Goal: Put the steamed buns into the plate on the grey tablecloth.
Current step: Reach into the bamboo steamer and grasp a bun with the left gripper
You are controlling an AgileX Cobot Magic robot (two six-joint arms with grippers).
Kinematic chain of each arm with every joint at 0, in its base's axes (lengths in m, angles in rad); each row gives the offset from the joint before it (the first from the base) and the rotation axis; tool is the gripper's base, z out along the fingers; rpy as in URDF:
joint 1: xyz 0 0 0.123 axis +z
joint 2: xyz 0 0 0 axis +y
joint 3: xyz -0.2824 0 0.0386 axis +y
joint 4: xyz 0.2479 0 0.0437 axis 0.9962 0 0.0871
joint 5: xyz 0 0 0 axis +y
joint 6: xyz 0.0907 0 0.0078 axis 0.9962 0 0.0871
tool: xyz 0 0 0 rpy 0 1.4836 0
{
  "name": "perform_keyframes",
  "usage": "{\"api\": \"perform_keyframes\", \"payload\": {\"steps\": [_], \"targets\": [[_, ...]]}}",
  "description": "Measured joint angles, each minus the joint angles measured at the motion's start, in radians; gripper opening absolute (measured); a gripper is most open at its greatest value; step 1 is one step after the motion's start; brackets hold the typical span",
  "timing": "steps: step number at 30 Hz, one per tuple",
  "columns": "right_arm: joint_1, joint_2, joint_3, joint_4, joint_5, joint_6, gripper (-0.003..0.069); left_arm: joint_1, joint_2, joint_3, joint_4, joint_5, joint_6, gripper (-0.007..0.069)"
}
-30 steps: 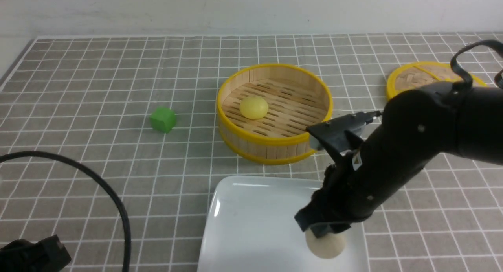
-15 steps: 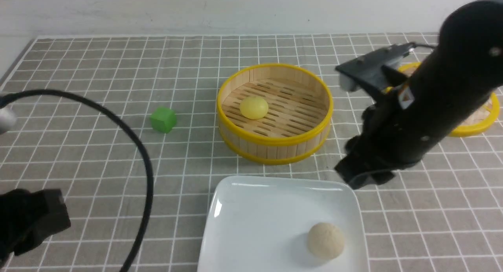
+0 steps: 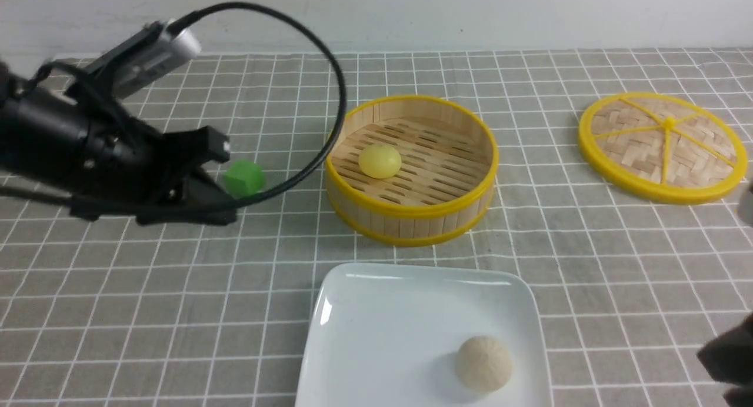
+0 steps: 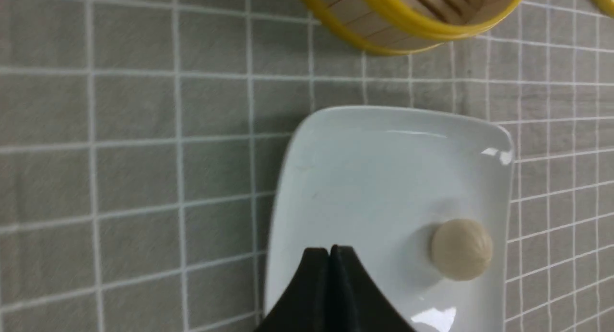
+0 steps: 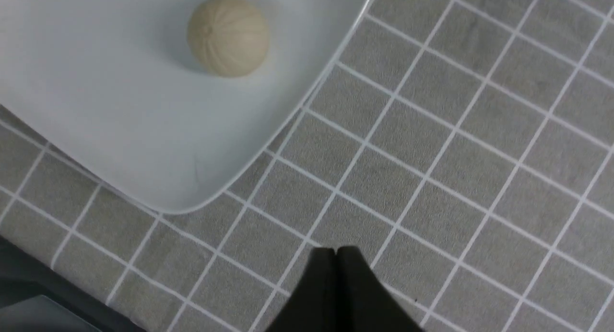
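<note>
An off-white beige steamed bun lies in the near right part of the white square plate on the grey tablecloth. The pale yellow steamed bun sits inside the bamboo steamer behind the plate. My left gripper is shut and empty, hanging at the left just beside the green cube. My right gripper is shut and empty over bare cloth to the right of the plate; only a dark blur of it shows at the front view's bottom right corner.
A green cube rests on the cloth left of the steamer, right next to my left gripper. The woven lid lies flat at the back right. My left arm's black cable loops over toward the steamer. The steamer's yellow rim shows in the left wrist view.
My right arm left the beige bun on the plate, lifted away and drew back to the bottom right edge. My left arm rose from the bottom left corner to beside the green cube.
</note>
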Motion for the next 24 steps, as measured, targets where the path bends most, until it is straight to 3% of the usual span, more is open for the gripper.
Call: {"api": "perform_keyframes", "payload": {"steps": [4,10,14,15,18,24], "targets": [[0.000,-0.101,0.150,-0.001,-0.067,0.016,-0.0018,-0.123,0.219,-0.255,0.006,0.020,0.004,0.0005],[0.000,-0.126,0.215,-0.001,-0.107,0.044,-0.0015,-0.184,0.470,-0.581,0.093,0.067,-0.082,0.0056],[0.000,-0.126,0.221,-0.001,-0.133,0.064,-0.0012,-0.240,0.661,-0.843,0.204,0.105,-0.153,0.0202],[0.000,-0.126,0.221,-0.001,-0.135,0.064,-0.0012,-0.243,0.661,-0.843,0.210,0.105,-0.153,0.0202],[0.000,-0.126,0.221,-0.001,-0.171,0.065,-0.0010,-0.291,0.788,-0.997,0.288,0.132,-0.174,0.0327],[0.000,-0.126,0.221,-0.001,-0.192,0.065,-0.0007,-0.303,0.919,-1.096,0.338,0.146,-0.190,0.0405]]}}
